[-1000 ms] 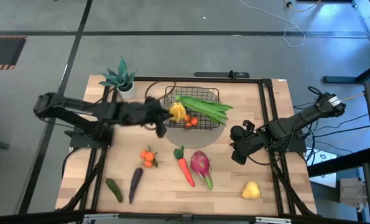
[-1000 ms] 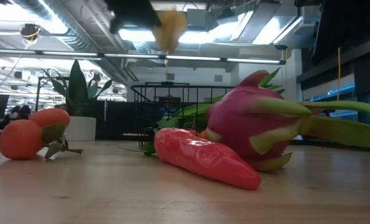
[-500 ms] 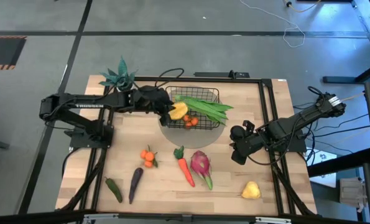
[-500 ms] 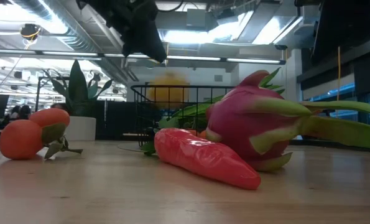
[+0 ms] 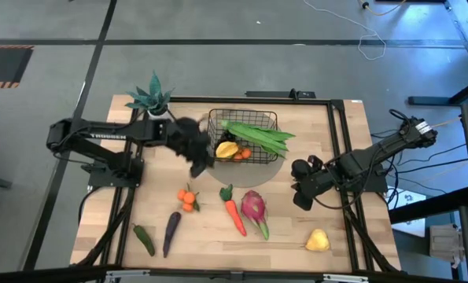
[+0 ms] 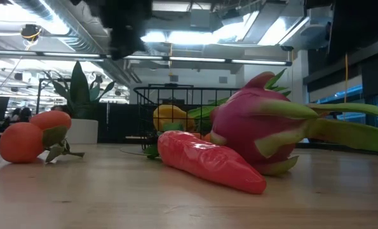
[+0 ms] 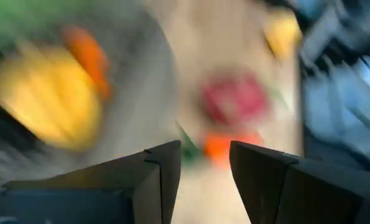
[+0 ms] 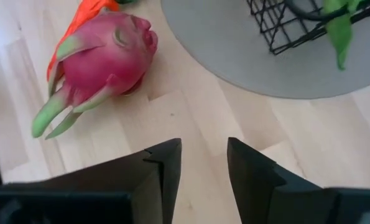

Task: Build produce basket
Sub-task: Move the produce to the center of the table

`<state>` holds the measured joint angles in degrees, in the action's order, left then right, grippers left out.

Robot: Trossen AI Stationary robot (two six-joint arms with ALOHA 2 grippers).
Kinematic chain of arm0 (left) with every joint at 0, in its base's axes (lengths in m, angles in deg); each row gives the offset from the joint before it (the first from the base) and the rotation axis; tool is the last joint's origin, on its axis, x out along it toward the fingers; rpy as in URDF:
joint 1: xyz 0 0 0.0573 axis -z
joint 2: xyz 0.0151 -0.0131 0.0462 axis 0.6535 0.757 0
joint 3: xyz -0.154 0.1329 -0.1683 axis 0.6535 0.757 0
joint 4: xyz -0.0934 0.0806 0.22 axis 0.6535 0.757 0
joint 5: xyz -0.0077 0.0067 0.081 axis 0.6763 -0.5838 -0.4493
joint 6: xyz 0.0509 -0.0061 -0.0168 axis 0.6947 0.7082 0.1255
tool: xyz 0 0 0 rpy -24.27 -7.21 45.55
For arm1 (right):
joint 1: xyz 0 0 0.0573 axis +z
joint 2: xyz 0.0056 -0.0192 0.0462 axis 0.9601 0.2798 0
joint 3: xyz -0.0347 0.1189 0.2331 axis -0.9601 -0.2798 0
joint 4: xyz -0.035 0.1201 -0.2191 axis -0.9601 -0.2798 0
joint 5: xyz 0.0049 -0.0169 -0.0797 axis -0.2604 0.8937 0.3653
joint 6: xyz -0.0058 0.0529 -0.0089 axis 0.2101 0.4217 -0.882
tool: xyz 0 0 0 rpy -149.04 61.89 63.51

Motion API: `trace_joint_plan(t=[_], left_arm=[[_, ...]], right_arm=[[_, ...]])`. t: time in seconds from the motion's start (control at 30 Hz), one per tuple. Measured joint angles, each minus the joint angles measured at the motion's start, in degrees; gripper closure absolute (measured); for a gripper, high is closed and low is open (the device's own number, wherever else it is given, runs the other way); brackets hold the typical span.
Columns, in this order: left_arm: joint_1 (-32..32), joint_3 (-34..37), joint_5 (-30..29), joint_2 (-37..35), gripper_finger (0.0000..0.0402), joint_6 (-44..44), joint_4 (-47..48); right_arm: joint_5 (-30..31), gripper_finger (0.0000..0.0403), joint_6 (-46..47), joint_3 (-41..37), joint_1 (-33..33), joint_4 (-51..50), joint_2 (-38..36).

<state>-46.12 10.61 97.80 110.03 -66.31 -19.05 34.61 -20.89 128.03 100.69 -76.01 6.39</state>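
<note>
The black wire basket stands on a grey round mat. In it lie a yellow star fruit, green bean pods and small oranges. My left gripper hovers open just left of the basket, above the table; its wrist view is blurred and shows nothing between the fingers. My right gripper hangs open over bare wood, right of the mat. On the table lie a carrot, a dragon fruit, oranges, an eggplant, a pepper and a pear.
A teal plant in a white pot stands at the far left corner, just behind my left arm. A black frame rail runs along the table's right side under my right arm. Bare wood lies between the pear and the dragon fruit.
My left gripper has let go of the yellow star fruit, which fell from high over the basket's left end and now lies inside it. The gripper has then turned and swung away toward the table's left and near side, off the basket.
</note>
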Motion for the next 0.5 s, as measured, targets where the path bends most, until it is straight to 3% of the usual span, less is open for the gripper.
trace_joint_plan(t=[0.07, 0.2, 0.37, 0.5], left_arm=[[3.4, 0.0, 4.6, 0.0, 0.0277, -2.5, 4.4], [13.1, 0.0, 6.3, 0.0, 0.028, -7.4, 15.3], [26.6, 0.1, -0.9, 0.1, 0.028, -24.2, 22.1], [37.5, 0.1, -3.1, 0.6, 0.0281, -44.6, 23.7]], right_arm=[[0.0, 0.0283, 0.7, 0.0, 0.8, 0.0, 0.0], [0.0, 0.0283, 1.5, 0.0, 2.4, 0.0, 0.0], [2.6, 0.0283, 1.5, 0.0, 4.3, 0.0, 0.0], [3.0, 0.0283, 1.5, 0.0, 5.1, 0.0, 0.0]])
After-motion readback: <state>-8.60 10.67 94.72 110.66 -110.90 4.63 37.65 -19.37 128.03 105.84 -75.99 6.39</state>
